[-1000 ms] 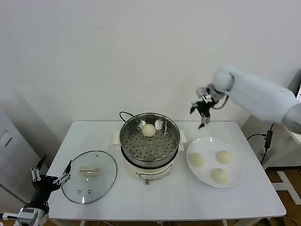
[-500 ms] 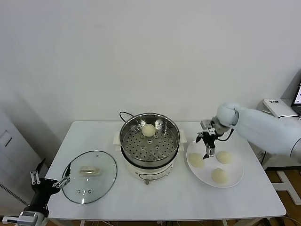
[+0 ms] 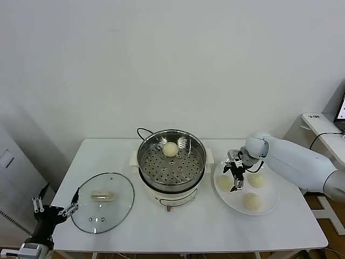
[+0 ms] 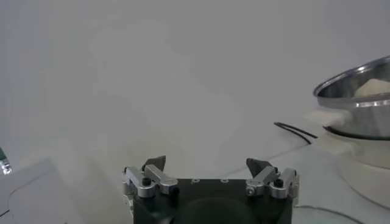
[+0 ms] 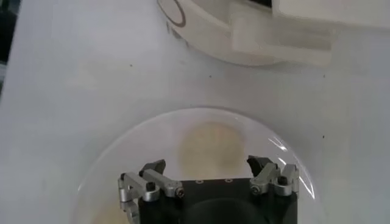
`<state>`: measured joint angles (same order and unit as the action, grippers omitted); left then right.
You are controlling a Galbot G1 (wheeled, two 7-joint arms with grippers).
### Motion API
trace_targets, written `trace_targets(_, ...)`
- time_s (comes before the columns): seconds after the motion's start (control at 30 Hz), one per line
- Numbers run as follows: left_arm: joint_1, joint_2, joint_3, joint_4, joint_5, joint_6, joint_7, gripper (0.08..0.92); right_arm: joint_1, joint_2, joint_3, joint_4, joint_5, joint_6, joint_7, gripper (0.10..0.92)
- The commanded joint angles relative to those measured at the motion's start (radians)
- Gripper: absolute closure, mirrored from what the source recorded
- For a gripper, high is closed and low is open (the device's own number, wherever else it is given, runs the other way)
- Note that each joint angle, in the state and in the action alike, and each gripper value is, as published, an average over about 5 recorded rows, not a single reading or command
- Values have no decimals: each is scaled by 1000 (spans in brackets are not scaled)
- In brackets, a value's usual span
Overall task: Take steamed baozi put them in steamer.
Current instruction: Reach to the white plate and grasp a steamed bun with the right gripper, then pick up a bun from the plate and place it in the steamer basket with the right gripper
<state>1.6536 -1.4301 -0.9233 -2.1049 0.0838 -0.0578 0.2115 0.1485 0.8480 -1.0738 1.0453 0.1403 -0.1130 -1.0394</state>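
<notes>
While the right gripper [image 3: 235, 178] hovers wide open just above the leftmost baozi [image 5: 210, 143] on the plate [image 3: 272, 204], it should centre, drop straight and squeeze softly (dough dents); the steamer [image 3: 171, 156] holds one, the left gripper [image 3: 54, 208] idles open.

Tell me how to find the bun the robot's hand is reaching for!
Find the white plate on the table, right of the shiny steamer. Three baozi sit on it. Yours is the bun nearest the steamer, right under the open right gripper; the other two lie farther right with nothing above them.
</notes>
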Motion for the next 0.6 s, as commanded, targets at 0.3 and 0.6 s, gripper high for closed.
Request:
trace_targets(0.3,17,-7,-15,2,-2,-14,3,177,-28,28,11,-33,0,-12,14,473)
trace_targets(0.6,17,-3,-30,-7,-10,-14,3,177,175,-19,-121,32,109,-12,-13,706)
